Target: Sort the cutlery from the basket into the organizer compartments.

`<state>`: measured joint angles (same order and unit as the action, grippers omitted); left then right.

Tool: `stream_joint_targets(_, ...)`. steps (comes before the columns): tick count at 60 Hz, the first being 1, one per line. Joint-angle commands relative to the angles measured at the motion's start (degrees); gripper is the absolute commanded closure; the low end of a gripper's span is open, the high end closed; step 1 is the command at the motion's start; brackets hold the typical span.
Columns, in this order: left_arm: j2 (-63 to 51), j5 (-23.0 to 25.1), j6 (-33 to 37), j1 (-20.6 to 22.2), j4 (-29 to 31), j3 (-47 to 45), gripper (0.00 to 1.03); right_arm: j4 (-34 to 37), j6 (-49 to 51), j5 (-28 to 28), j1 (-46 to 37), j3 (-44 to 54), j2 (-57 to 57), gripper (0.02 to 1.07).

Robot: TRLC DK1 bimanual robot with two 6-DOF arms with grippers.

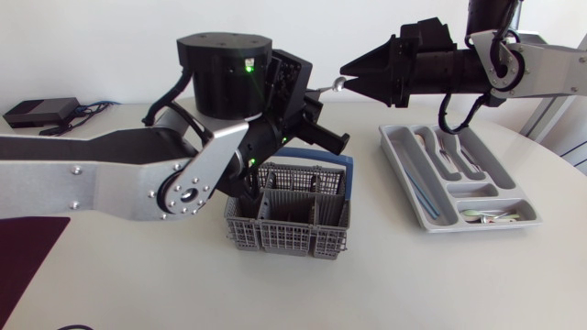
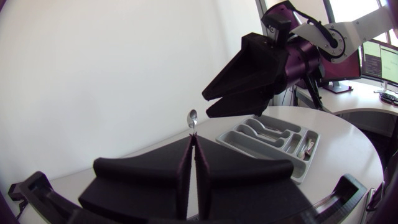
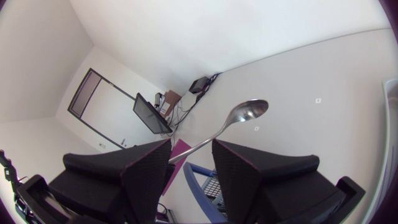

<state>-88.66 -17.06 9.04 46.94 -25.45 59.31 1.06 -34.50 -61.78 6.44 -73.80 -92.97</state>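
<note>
The spoon [image 1: 338,84] [image 2: 193,117] [image 3: 247,112] is hanging in the air over the middle of the bench, toward its far edge, above and behind the basket [image 1: 284,236]. The left arm [image 1: 110,179] is holding it: its jaws are pressing together on the thin handle, with the bowl poking out past their tips. The right arm [image 1: 541,69] is coming in from the right edge, and its jaws are standing spread, with their tips by the spoon's bowl and the handle running away toward the left jaws.

The left arm's bulky black wrist is hanging over the basket's far left part and hiding it from above. The organizer [image 1: 402,179] [image 2: 231,142] is lying near the right edge, well apart from the basket. A black box with a cable [image 1: 41,112] is sitting at the far left corner, and a dark red mat [image 1: 27,257] is lying at the near left corner.

The spoon is looking silvery and polished, with an oval bowl. The basket is grey mesh with a blue handle.

There is one spoon in the air, one basket and one organizer. Several pieces are lying in the organizer's compartments, too small to count.
</note>
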Motion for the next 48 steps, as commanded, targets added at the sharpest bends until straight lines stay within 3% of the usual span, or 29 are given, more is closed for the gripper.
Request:
stream_joint_targets(1, 0.60, -0.69, 0.89, 0.08, -1.09, 1.69, 1.00, -0.18, -1.71, -0.62, 0.68, 0.76, -1.43, 0.56)
stream_joint_targets(48, 0.60, -1.13, 0.89, 2.37, -1.88, 1.07, 1.00, -0.80, -2.50, -0.54, 2.35, -0.12, -3.54, 0.56)
